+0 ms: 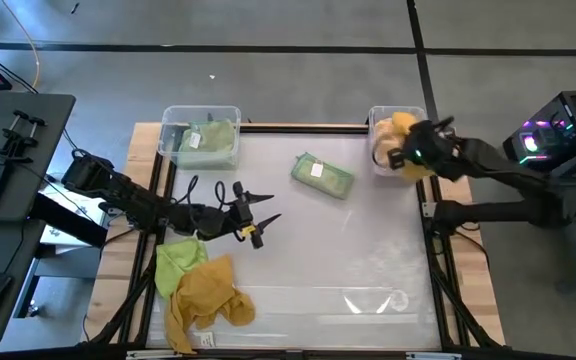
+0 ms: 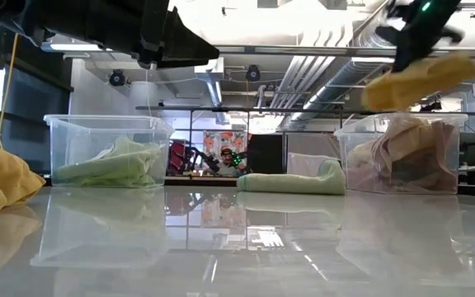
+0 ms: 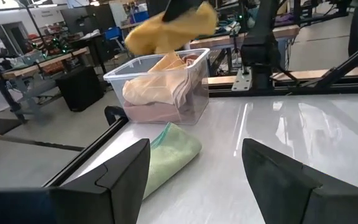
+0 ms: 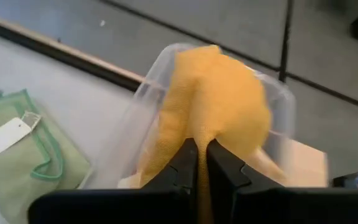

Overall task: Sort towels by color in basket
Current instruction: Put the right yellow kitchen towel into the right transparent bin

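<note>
We are partway through sorting the towels. Our right gripper point(image 1: 400, 158) is up in the air at the upper right of the high view, right over the right bin point(image 1: 379, 118). Its two fingers are squeezed together on a yellow towel point(image 4: 213, 99), which hangs down over the bin's open top and is not let go yet. That bin already has pink and tan towels point(image 3: 160, 93) piled inside it. On the other side, at the upper left of the high view, the left bin point(image 1: 168, 118) holds pale green towels point(image 1: 208, 140). So some sorting looks done. We think plenty is left. One folded green towel point(image 1: 323, 176) with a white tag lies alone on the surface point(image 1: 368, 250) between the two bins, nearer the right one. At the lower left of the high view there is a heap with a lime towel point(image 1: 180, 262) and a mustard towel point(image 1: 208, 295) touching each other. Our left gripper point(image 1: 258, 218) waits just above that heap in the picture, with its fingers spread wide apart and nothing in them. We guess the yellow towel gets dropped next, then the loose ones need picking up.
</note>
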Action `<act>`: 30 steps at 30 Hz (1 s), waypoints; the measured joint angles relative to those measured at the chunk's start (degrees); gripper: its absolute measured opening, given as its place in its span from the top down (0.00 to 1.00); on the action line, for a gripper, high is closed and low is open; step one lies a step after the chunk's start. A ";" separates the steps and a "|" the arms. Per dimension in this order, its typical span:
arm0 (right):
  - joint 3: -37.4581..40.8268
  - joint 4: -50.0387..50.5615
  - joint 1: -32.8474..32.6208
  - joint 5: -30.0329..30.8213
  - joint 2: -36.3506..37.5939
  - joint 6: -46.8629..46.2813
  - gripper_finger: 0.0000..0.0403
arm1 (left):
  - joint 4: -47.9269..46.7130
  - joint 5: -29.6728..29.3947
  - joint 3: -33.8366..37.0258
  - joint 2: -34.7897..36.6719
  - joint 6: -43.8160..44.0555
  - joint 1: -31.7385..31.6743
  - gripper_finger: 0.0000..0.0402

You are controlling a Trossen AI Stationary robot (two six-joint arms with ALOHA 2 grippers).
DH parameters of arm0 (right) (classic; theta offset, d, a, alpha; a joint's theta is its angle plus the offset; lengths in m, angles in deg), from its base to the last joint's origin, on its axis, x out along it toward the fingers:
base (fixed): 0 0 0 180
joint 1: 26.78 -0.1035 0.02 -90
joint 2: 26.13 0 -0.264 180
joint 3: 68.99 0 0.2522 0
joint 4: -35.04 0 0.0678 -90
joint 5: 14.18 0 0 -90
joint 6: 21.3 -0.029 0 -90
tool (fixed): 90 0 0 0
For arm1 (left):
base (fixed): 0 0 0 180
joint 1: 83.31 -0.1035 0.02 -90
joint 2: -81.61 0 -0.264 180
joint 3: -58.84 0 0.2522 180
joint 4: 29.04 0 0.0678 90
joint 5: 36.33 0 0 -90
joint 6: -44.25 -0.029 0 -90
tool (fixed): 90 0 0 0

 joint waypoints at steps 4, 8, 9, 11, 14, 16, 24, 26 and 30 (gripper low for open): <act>5.72 -11.95 11.11 -2.60 -3.50 8.69 0.96 | -0.01 1.75 0.00 0.00 0.98 -0.70 0.40; 10.40 -22.62 19.41 -8.14 -8.53 15.09 0.96 | -0.02 2.97 0.00 0.00 1.45 -0.70 0.40; 11.35 -24.54 21.00 -9.94 -9.80 16.18 0.96 | -0.04 3.01 0.00 0.00 1.74 -0.70 0.40; 13.11 -27.54 23.80 -12.41 -12.36 17.68 0.96 | -0.06 3.03 0.00 0.00 2.13 -0.70 0.40; 15.91 -30.50 26.30 -14.54 -15.51 18.86 0.95 | -0.37 3.03 0.00 0.00 2.52 -0.70 0.40; 17.26 -31.76 27.33 -15.99 -17.07 19.41 0.93 | -0.34 3.03 0.00 0.00 2.88 -0.68 0.40; 15.11 -28.95 27.90 -17.59 -17.29 23.31 0.69 | -0.22 3.03 0.00 0.00 3.43 -0.66 0.40; 12.41 -25.07 27.86 -17.61 -16.11 23.72 0.65 | -0.04 3.04 0.00 0.01 3.40 -0.68 0.40; 6.28 -14.85 26.99 -18.18 -13.47 20.55 0.60 | -0.03 3.03 0.00 0.00 3.40 -0.70 0.40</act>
